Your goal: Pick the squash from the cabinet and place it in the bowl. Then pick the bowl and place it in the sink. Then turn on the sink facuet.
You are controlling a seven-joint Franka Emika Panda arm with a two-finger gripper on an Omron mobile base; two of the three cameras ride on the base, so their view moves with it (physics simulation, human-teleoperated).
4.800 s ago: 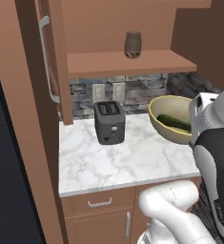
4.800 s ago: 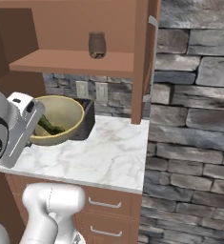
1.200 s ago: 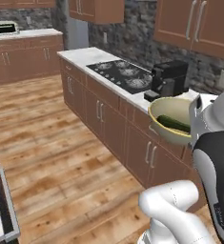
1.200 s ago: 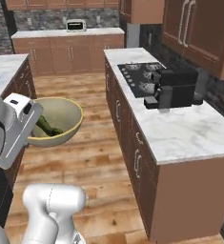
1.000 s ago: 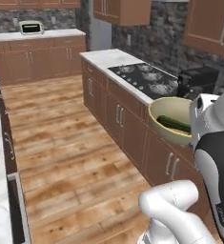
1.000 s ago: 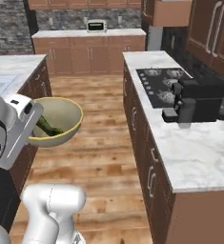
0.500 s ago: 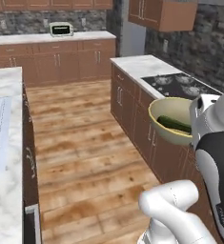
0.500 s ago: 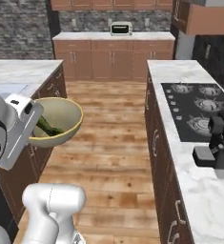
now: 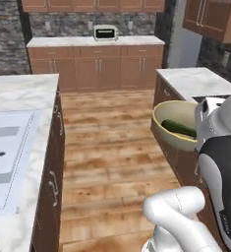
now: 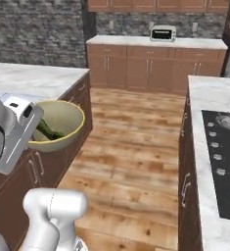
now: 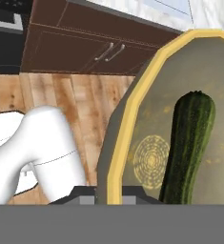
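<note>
My gripper [image 11: 108,194] is shut on the rim of the yellowish-tan bowl [image 9: 170,123], holding it in the air beside the arm. The dark green squash [image 9: 179,128] lies inside the bowl [image 10: 63,119], and it is the same squash [image 10: 49,130] in the right base view. In the hand view the bowl's rim [image 11: 132,110] runs up from the fingers, with the squash [image 11: 187,147] resting along the inner wall. The pale sink [image 9: 9,165] is set in the white marble island at the far left. The cabinet and the sink facuet are out of view.
Wooden floor [image 9: 112,147] runs between the island's brown drawers [image 9: 53,162] and the counter on the right. A black cooktop [image 10: 224,157] sits in the right-hand counter. A small toaster oven [image 9: 105,33] stands on the far counter.
The whole picture has swung round as the base turned: the stove counter slid off to the right and the marble island with the sink came in at the left. The bowl stays held beside the arm.
</note>
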